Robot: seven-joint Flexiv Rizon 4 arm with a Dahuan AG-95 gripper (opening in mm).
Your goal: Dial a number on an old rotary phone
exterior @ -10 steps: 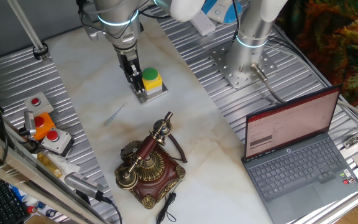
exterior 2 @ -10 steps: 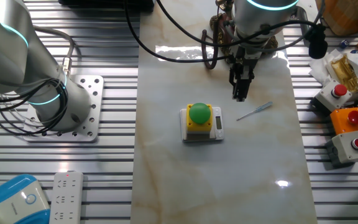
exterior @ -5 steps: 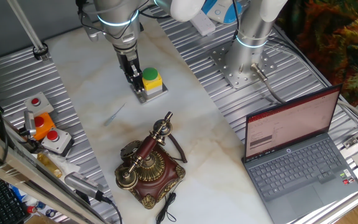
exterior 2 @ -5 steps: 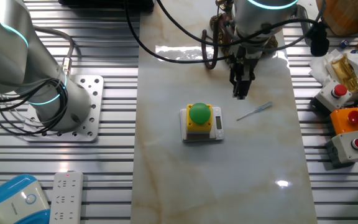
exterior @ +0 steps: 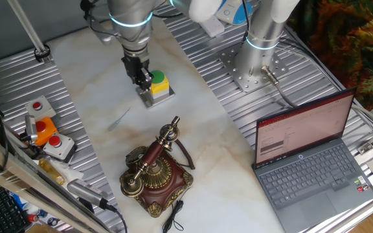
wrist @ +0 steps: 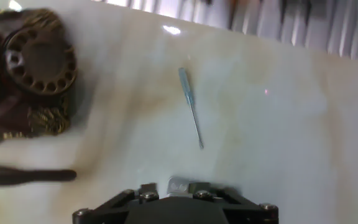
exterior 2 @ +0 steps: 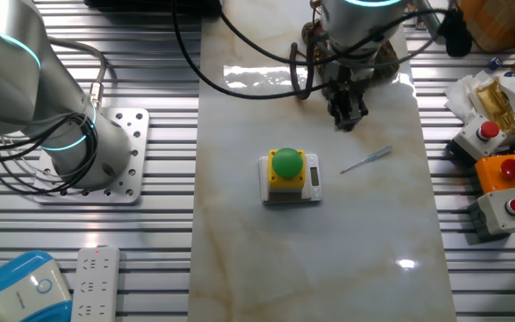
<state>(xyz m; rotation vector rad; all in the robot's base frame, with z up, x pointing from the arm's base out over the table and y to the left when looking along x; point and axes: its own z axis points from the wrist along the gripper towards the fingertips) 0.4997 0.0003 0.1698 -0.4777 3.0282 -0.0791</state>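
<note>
- The gripper (exterior: 138, 80) hung above the marble, higher than the yellow box (exterior: 156, 85) — that box blocked the way on no side.
- Between gripper and phone (exterior: 153, 169) lay open marble, with a thin screwdriver (wrist: 190, 106) lying flat off to one side.
- Red-button boxes (exterior: 44, 126) crowded one edge — well apart from the phone.
- A laptop (exterior: 309, 160) stood open off the marble, on the ribbed side.

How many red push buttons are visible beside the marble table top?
3, all on one metal side strip: one on a grey box, one on the orange box, one on another grey box. More may be hidden out of frame.
</note>
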